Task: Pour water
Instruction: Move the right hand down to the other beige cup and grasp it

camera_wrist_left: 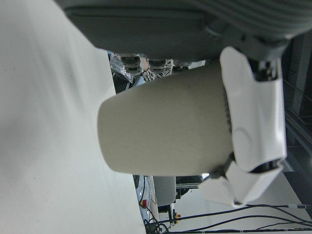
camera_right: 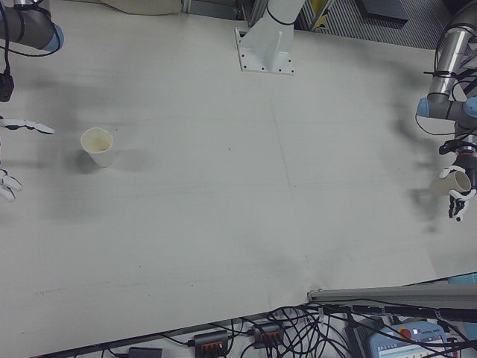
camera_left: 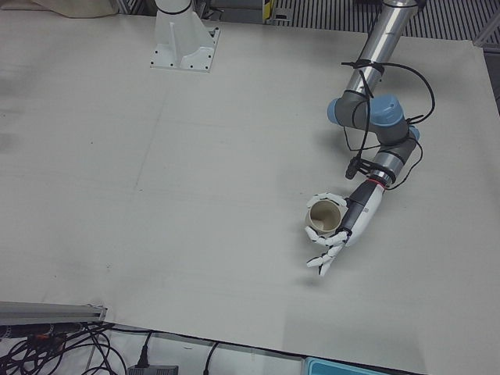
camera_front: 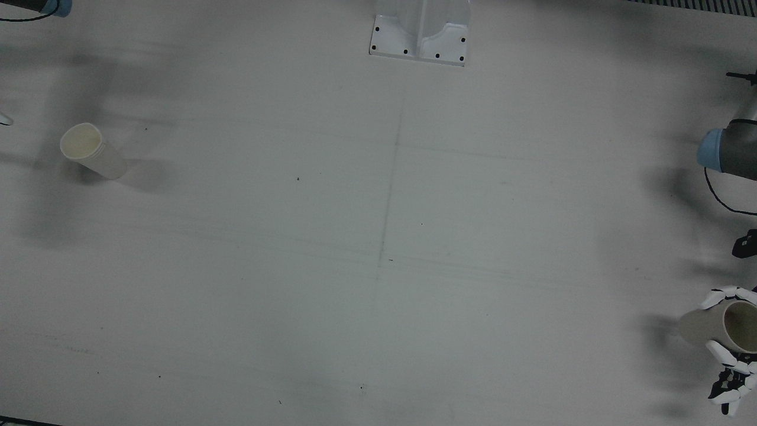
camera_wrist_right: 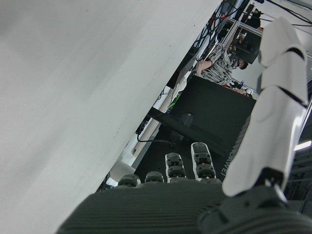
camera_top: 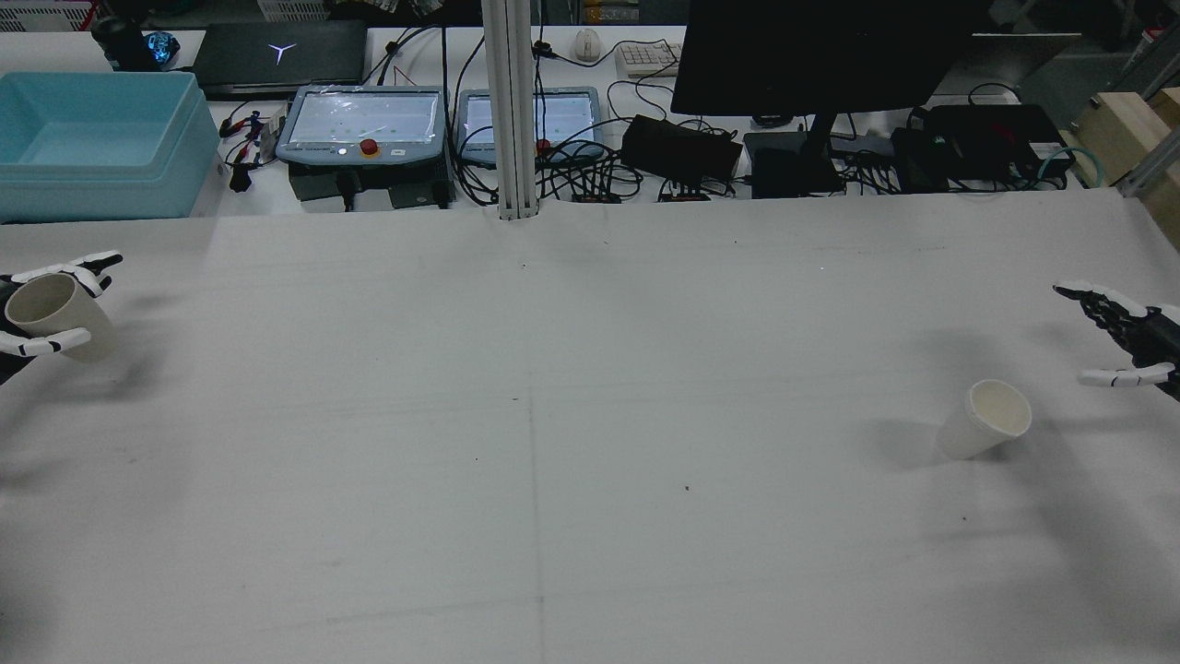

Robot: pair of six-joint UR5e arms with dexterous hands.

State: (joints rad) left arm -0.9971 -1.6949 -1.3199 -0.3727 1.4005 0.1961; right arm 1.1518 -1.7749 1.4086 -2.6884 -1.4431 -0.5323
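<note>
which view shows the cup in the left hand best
The left-front view: the held cup shows whole, mouth up, with the left hand wrapped around it. The left hand view is close but shows only its side wall. The front and rear views catch it at the frame edge; the right-front view shows it small.

Dim, even light; soft shadows

Grey arm [camera_left: 367, 70], blue joint caps, white-black robot hand [camera_left: 332, 238]

— What sort of place is this?
— A robotics lab: a white table [camera_top: 590, 516], with teach pendants [camera_top: 367, 124], a laptop [camera_top: 277, 53], a monitor [camera_top: 830, 55], a keyboard [camera_top: 650, 57] and tangled cables [camera_top: 572, 175] on the bench behind.
</note>
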